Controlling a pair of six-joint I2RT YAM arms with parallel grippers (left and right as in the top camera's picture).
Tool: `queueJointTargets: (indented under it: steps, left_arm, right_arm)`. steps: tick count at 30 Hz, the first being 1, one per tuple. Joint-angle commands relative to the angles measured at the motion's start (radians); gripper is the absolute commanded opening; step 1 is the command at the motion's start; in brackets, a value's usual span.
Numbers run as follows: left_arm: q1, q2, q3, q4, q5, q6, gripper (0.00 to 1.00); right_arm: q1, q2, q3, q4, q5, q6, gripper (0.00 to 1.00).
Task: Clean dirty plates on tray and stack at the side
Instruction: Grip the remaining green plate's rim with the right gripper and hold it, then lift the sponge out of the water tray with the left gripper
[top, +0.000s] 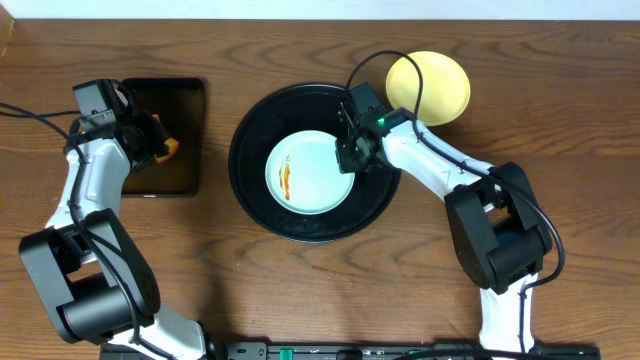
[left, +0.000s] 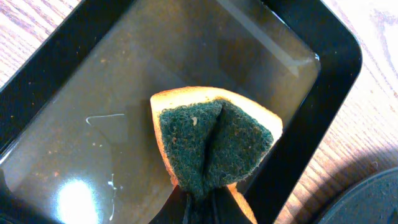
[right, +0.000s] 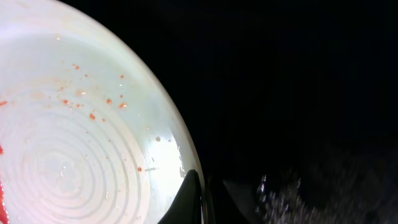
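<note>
- A round tray (top: 250, 190), black with a raised rim, sits in the middle of the wooden counter (top: 560, 60).
- One mint-green plate (top: 315, 170) lies flat inside the round tray, slightly towards its centre-left.
- An orange-brown streak (top: 287, 180) marks the left part of that plate. The right wrist view also shows small orange specks (right: 93, 115) scattered over its ringed surface.
- A yellow plate (top: 440, 85) rests on the counter outside the round tray, just beyond its upper-right rim, partly crossed by the right arm's cable.
- The right tool (top: 348, 155) is at the right edge of the mint-green plate. Its tips are drawn together, one lying over the plate's rim and the other over the dark tray floor. The pictures do not show whether the rim is pinched between them.
- The left tool (top: 160, 148) hangs over a rectangular tray (top: 185, 100) at the left of the counter, well apart from the round tray.
- The left tool is clamped on a sponge (left: 211, 140), orange with a dark green scouring face, which is folded along its middle by the grip.
- The rectangular tray has a shiny brownish floor (left: 124, 81), and the sponge sits above it, towards the tray's right side.
</note>
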Motion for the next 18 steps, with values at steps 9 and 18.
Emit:
queueJointTargets:
  steps: [9, 18]
  left_arm:
    - [0.005, 0.172, -0.010, 0.050, -0.032, 0.091, 0.08]
    - [0.005, 0.179, -0.002, 0.051, -0.029, 0.077, 0.08]
  right_arm:
    - [0.010, 0.013, -0.011, 0.054, 0.095, 0.019, 0.01]
    - [0.016, 0.013, -0.011, 0.052, 0.099, 0.019, 0.01]
